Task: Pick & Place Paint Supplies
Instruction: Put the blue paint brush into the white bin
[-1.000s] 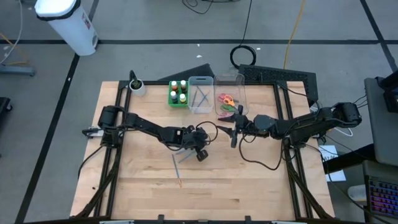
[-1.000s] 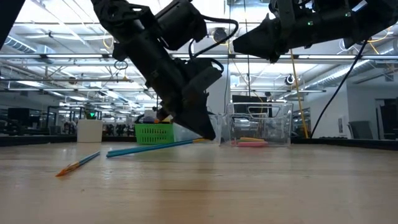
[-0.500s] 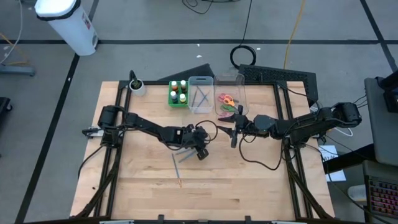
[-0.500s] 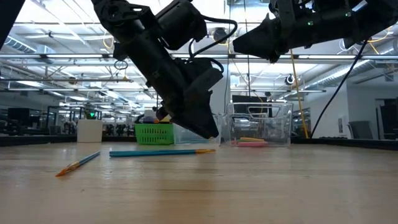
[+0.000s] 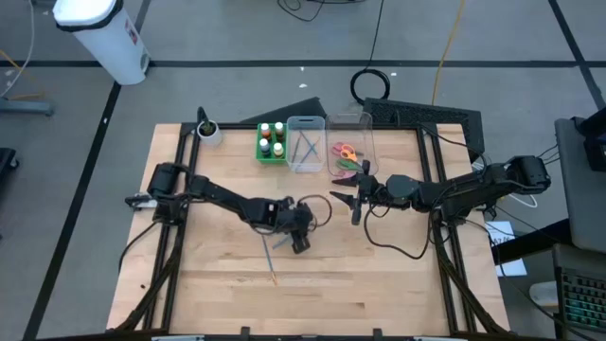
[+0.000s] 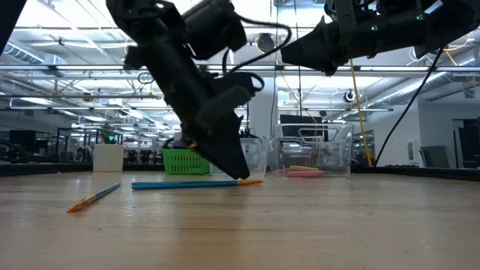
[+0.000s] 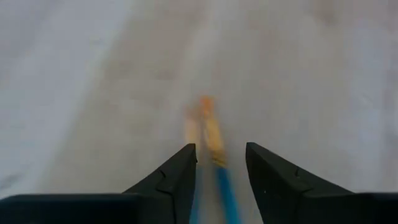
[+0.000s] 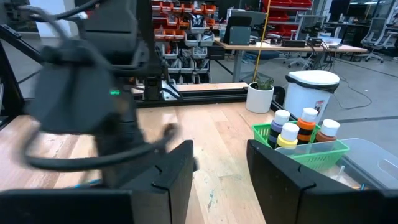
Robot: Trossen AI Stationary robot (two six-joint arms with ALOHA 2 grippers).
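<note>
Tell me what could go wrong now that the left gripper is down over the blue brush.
The left gripper sits at the very tip end of the blue brush, with its fingers astride the shaft; a grip that far off-centre may let the brush pivot or slip out. The fingertips are at the tabletop and could scrape it when closing. A second brush lies nearby, but seems clear.

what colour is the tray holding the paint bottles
Green tray; clearest in the high view.

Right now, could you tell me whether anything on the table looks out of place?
Yes: two brushes lie loose on the bare table, away from the bins. The blue brush lies flat under the open left pincer, and an orange-tipped brush lies nearer the front edge.
</note>
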